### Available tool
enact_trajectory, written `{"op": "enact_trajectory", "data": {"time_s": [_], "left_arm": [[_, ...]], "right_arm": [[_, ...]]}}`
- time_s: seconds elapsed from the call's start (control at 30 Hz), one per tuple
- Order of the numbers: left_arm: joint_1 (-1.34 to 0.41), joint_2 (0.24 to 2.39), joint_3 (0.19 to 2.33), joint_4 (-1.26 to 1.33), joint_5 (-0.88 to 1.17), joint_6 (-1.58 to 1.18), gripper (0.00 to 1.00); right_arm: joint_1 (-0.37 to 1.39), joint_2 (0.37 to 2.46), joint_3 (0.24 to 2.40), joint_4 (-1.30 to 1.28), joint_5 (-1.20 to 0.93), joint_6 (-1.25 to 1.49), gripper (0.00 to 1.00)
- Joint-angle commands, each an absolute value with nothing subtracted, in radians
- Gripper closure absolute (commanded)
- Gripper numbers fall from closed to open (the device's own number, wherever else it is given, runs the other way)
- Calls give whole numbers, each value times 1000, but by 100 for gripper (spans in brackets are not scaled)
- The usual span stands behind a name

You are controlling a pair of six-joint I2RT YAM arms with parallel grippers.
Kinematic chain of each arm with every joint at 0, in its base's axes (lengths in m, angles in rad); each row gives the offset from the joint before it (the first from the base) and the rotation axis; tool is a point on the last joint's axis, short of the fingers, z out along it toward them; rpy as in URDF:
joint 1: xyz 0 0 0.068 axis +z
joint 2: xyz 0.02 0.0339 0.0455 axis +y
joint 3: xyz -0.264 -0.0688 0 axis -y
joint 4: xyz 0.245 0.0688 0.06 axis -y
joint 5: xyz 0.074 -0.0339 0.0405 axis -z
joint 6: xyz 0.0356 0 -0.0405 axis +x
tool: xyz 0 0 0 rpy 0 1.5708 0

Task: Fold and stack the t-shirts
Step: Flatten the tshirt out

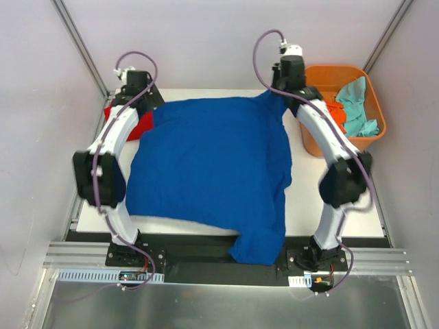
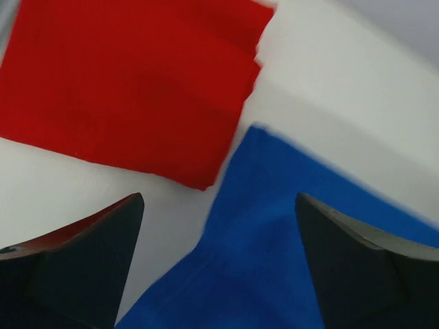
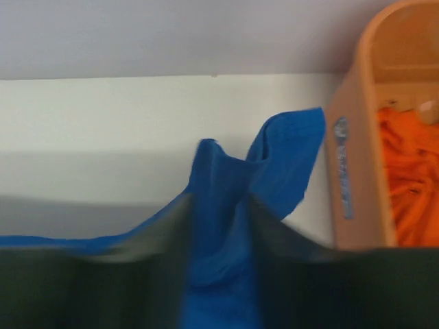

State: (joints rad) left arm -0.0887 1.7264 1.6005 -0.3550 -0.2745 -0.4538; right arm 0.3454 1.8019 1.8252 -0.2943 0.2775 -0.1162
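At the near edge of the table (image 1: 302, 212), toward the right, one end of the blue shirt (image 1: 212, 164) is draped over the edge. The rest is spread broadly across the middle, and no finished fold can be seen in it. At the far left, a red shirt (image 2: 130, 82) is laid flat and folded, just beside the blue shirt's far left corner. At the far right, a teal shirt (image 1: 357, 103) and an orange shirt (image 1: 335, 110) are heaped in the orange tub (image 1: 312, 144). The task is judged to be at an early stage: one shirt is folded, the blue one is being laid out, two are untouched, and nothing is stacked.

The left arm (image 1: 113, 137) is stretched to the far left corner of the blue shirt, where its jaws are held released above the cloth, with nothing between them. The right arm (image 1: 329, 137) is stretched to the far right corner, beside the tub, and its jaws are pinched on a raised tuft of the blue shirt.
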Motion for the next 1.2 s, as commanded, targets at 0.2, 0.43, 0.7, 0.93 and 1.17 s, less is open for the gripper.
{"op": "enact_trajectory", "data": {"time_s": [0.2,0.43,0.7,0.93,1.17], "left_arm": [[-89,1809,1734,-388,-276,-360,1],[-132,1557,1406,-390,-212,-442,1],[-144,1073,854,-440,-137,-662,1],[-92,943,644,-647,-155,-848,1],[18,1069,626,-664,-140,-865,1]], "right_arm": [[339,2050,2146,-373,256,-209,4],[393,1758,1754,-477,242,-120,4],[506,1464,1288,-587,260,81,4],[617,1275,1019,-620,298,198,4],[635,1311,879,-603,285,285,4]]}}
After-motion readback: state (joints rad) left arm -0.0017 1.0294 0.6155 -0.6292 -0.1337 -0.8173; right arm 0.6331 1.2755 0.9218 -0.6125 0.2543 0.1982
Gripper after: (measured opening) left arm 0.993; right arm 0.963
